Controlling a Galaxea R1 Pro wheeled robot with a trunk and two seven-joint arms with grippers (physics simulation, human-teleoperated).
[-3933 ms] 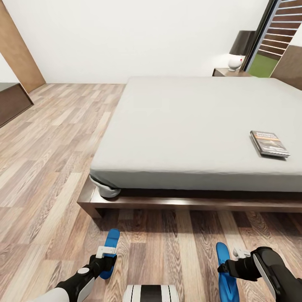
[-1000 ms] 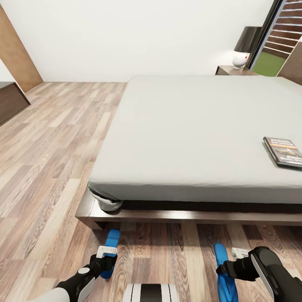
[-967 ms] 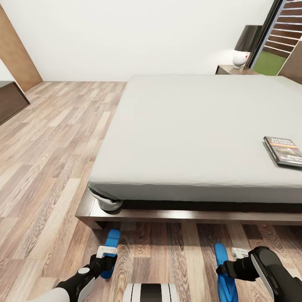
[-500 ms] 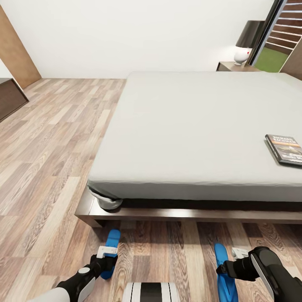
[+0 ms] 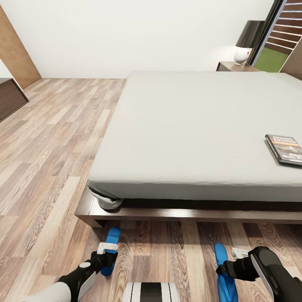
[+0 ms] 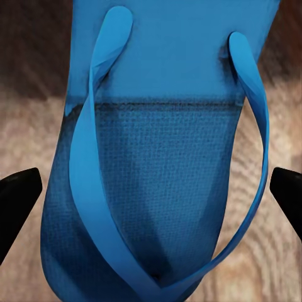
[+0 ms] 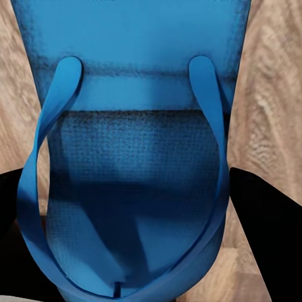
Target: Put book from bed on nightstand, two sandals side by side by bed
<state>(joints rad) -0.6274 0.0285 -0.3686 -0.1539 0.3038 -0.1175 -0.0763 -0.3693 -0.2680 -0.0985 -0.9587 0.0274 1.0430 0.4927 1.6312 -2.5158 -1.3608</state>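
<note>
The bed [image 5: 197,126] has a pale-grey mattress on a dark wooden frame. The book [image 5: 285,149] lies flat near the mattress's right edge. A nightstand [image 5: 233,66] stands at the far corner. Two blue sandals are low over the floor at the bed's foot. My left gripper [image 5: 107,254] is shut on the left sandal [image 5: 111,242] [image 6: 157,182]. My right gripper [image 5: 227,267] is shut on the right sandal [image 5: 224,277] [image 7: 132,170], with the dark fingers [image 7: 267,242] against its sides.
A white-based lamp [image 5: 242,53] with a dark shade sits on the nightstand. A dark dresser [image 5: 9,99] stands at the far left beside a wooden door [image 5: 16,50]. Wood-plank floor [image 5: 46,159] stretches left of the bed. A window [image 5: 285,33] is at the far right.
The head camera has shifted slightly, so the book shows further right. In the last half second my left arm reached slightly forward with its sandal. The right arm and its sandal are unchanged.
</note>
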